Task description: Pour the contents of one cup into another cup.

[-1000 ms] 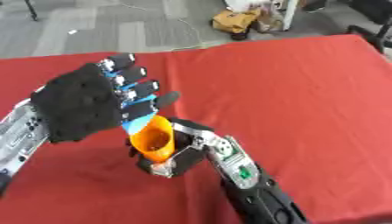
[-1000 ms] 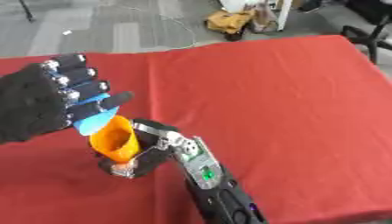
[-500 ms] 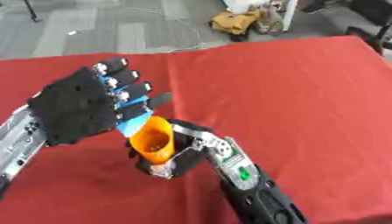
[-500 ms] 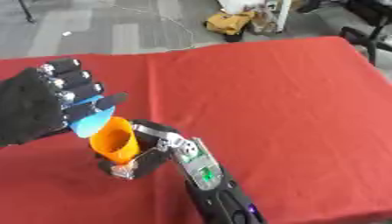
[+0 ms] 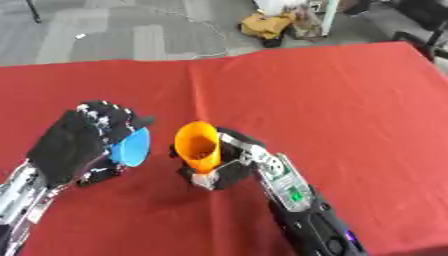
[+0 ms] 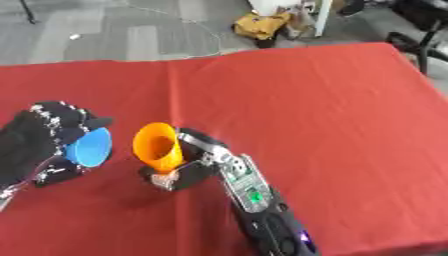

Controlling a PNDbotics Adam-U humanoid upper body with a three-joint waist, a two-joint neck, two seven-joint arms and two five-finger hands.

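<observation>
Red cloth covers the table (image 5: 332, 100) across nearly the whole frame, with grey floor along the top edge.

Nearest, at lower centre, the right arm rises from the bottom edge. Its right hand (image 5: 229, 170) is curled round the base of the orange cup (image 5: 197, 146), fingers wrapped low on the cup above the cloth. The orange cup is tilted: its long axis runs from the base, down and right inside the hand, up and left to the mouth, so the open mouth faces mostly up and toward the camera. Something dark shows inside the mouth in the left eye view; what it is cannot be told.

At centre left, the left hand (image 5: 74, 147) comes in from the lower left edge and holds the blue cup (image 5: 131, 147), thumb and fingers closed about it. The blue cup lies on its side in the hand, mouth turned right toward the orange cup. The two mouths are near but apart — a strip of red cloth shows between them.

Right eye view shows the blue cup's round rim and interior (image 6: 89, 147) more fully, and crops the left forearm; left eye view shows that forearm down to the lower left corner.

Farthest, at the top centre beyond the table — a yellow-brown heap (image 5: 262, 24) on the floor beside pale furniture legs (image 5: 328, 17).
</observation>
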